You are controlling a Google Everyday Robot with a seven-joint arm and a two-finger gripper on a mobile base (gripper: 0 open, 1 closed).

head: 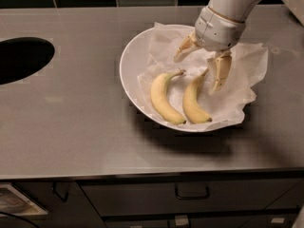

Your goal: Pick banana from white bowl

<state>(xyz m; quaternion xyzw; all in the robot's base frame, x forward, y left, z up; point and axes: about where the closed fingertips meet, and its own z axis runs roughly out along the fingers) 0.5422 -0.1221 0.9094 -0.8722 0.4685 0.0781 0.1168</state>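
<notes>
Picking status: early, not grasped. Slim yellow curved banana w/ long straight pale-tan stem (192, 103) lies in the large round shallow glossy white bowl (124, 68); nothing lifted.
Done so far: arm is over the bowl; cream two-finger claw (196, 73) hangs low above the bowl's far half, near the fruit.
Claw state: spread wide apart, holding nothing. One finger (219, 72) points down just beside the slim banana's stem tip, on the bowl's picture-right side; the other sticks out toward the bowl's far-left rim. Touching the stem or not: can't tell.
Left to do (my guess): straddle the slim banana, close on it, lift it clear of the bowl rim.
Bowl contents: crumpled white paper liner (247, 65), spilling over the bowl's right rim; 2 bananas on it.
Target pos.: right of bowl centre, body toward near rim, stem aimed at far rim.
Other fruit: plumper yellow banana w/ short hooked stem (164, 99), just beside the target toward bowl centre-left, approx parallel, small gap btwn. Not the one wanted.
Bowl pos.: sits on grey metal worktop (71, 122); dark oval opening (21, 58) in the worktop well left of the bowl.
Risk: the 2 lie close, so the claw could catch the wrong one or the paper.
</notes>
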